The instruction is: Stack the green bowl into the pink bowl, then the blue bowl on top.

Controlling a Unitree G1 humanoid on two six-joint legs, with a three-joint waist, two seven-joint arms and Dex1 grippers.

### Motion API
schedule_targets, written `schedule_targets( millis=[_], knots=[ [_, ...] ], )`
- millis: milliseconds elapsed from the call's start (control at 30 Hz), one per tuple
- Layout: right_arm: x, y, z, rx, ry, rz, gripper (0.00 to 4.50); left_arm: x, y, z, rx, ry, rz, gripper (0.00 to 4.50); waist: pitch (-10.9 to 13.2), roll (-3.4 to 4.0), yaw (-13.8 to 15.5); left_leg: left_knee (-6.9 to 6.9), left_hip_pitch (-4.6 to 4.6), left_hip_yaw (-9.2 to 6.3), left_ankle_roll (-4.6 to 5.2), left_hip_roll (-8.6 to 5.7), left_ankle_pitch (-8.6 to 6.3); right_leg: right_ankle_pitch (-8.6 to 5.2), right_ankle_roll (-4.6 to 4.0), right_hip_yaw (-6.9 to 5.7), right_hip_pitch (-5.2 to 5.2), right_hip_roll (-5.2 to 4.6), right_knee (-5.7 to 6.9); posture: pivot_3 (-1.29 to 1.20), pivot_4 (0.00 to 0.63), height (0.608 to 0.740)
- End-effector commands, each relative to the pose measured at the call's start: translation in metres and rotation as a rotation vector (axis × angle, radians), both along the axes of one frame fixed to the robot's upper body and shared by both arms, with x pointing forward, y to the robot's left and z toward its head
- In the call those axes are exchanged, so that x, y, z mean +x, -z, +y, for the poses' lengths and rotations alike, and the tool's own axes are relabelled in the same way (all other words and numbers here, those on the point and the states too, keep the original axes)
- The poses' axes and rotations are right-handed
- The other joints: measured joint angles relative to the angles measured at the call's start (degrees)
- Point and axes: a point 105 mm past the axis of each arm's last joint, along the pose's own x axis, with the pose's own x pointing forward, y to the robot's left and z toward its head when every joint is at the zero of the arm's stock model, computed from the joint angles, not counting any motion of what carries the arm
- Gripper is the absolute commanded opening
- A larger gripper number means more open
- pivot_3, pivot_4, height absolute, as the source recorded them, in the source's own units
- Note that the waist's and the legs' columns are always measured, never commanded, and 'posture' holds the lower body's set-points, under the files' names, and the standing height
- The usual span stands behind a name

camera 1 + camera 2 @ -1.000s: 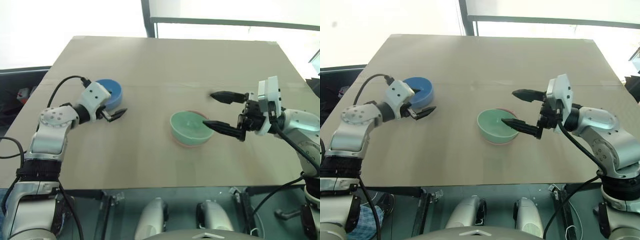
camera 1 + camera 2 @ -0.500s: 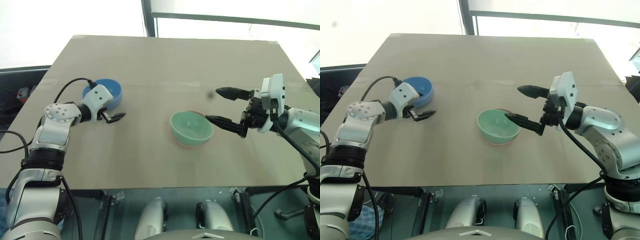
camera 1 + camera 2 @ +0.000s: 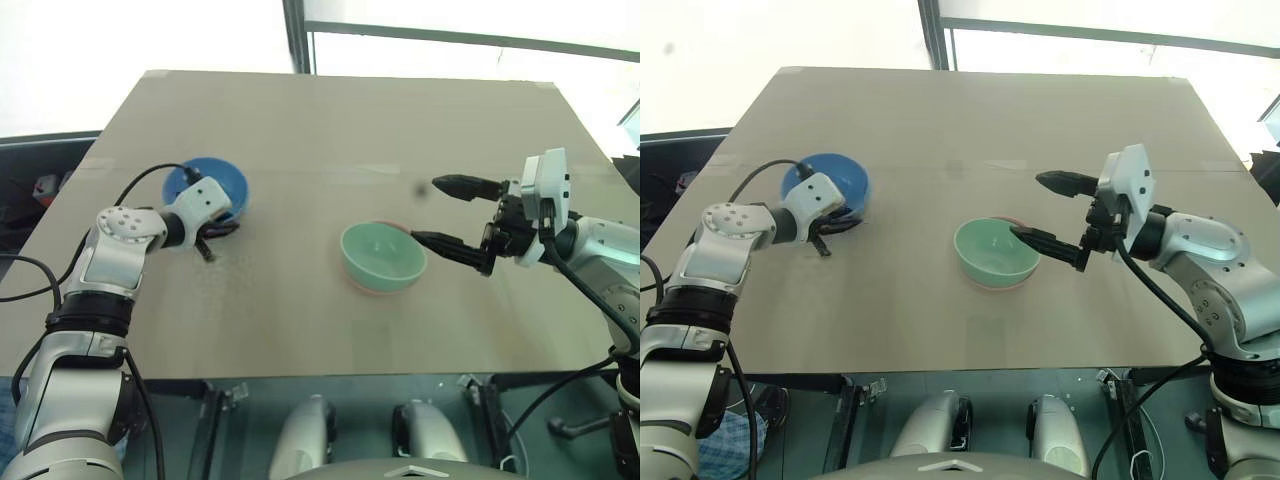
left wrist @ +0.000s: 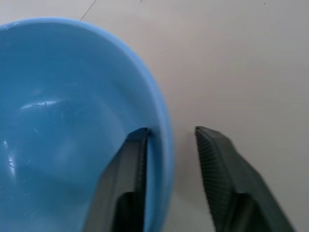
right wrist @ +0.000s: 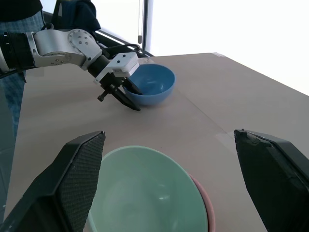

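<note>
Looking like a robotics lab or test room rather than a home. Showing a plain tan table [image 3: 330, 130] bearing nothing but coloured bowls, sitting against bright windows with a dark frame post [image 3: 296, 35]. Exposing loose black cabling [image 3: 135, 180] along a robot arm. Catching a person [image 5: 29, 14] standing near the base of the left arm.

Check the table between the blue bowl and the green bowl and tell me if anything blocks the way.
Nothing visible does. The stretch of table between the blue bowl and the green bowl, which sits nested in the pink bowl, lies bare. The right gripper hangs open beside the green bowl, off that path; the left gripper straddles the blue bowl's rim.
</note>
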Motion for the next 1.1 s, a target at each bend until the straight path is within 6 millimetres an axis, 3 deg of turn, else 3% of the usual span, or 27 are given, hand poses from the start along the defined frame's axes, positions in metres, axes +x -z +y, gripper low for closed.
schedule_targets(
  millis=[33, 233, 367, 467, 600, 800, 967, 1100],
  knots=[
    [-0.004, -0.011, 0.003, 0.014, -0.015, -0.051, 4.50, 0.000, -0.007, 0.000, -0.009, 0.007, -0.009, 0.05, -0.01, 0.00, -0.05, 0.00, 0.02, 0.00, 0.00, 0.00, 0.00, 0.00, 0.00, 0.01, 0.02, -0.01, 0.00, 0.00, 0.150, 0.740],
    [-0.005, -0.010, 0.004, 0.014, -0.023, -0.052, 4.50, 0.000, -0.014, -0.007, -0.021, 0.038, -0.047, 0.05, 0.00, -0.03, -0.03, 0.03, 0.03, 0.02, 0.00, 0.00, 0.00, 0.00, 0.00, 0.03, 0.01, -0.01, 0.01, 0.00, 0.150, 0.740],
    [-0.004, -0.009, 0.004, 0.011, -0.024, -0.051, 4.50, -0.002, -0.026, -0.029, -0.076, 0.145, -0.093, 0.05, 0.00, -0.03, 0.03, 0.03, 0.01, 0.02, 0.00, 0.01, 0.00, 0.00, 0.00, 0.03, 0.01, -0.01, 0.02, 0.00, 0.150, 0.740],
    [-0.004, -0.007, 0.003, 0.009, -0.024, -0.046, 4.50, -0.010, -0.042, -0.058, -0.120, 0.317, -0.156, 0.05, 0.01, -0.06, 0.06, 0.05, -0.04, -0.01, 0.00, 0.01, 0.00, 0.00, 0.00, 0.01, 0.01, -0.02, 0.00, 0.00, 0.150, 0.740],
    [-0.006, -0.009, 0.006, 0.009, -0.035, -0.050, 4.50, -0.044, -0.058, -0.112, -0.112, 0.693, -0.222, 0.05, 0.02, -0.06, 0.00, 0.05, -0.04, -0.01, 0.00, 0.01, 0.00, 0.01, 0.00, 0.01, 0.00, -0.02, 0.00, 0.00, 0.150, 0.740],
    [-0.008, -0.007, 0.008, 0.006, -0.036, -0.050, 4.50, -0.101, -0.069, -0.167, -0.132, 1.123, -0.312, 0.05, 0.02, -0.06, -0.08, 0.05, -0.01, 0.03, 0.00, 0.02, 0.00, 0.01, 0.00, 0.05, 0.01, -0.02, 0.00, 0.00, 0.150, 0.740],
    [-0.011, -0.010, 0.012, 0.016, -0.047, -0.051, 4.50, -0.126, -0.060, -0.186, -0.167, 1.272, -0.260, 0.05, 0.02, -0.06, -0.05, 0.11, 0.04, 0.01, 0.01, 0.01, 0.00, 0.00, 0.00, 0.09, 0.03, -0.01, -0.03, 0.00, 0.150, 0.740],
    [-0.011, -0.010, 0.010, 0.003, -0.045, -0.050, 4.50, -0.131, -0.054, -0.194, -0.182, 1.311, -0.231, 0.05, 0.02, -0.06, -0.10, 0.16, 0.08, 0.02, 0.01, 0.03, 0.00, 0.00, -0.01, 0.11, 0.03, 0.02, -0.02, 0.00, 0.150, 0.740]
  ],
)
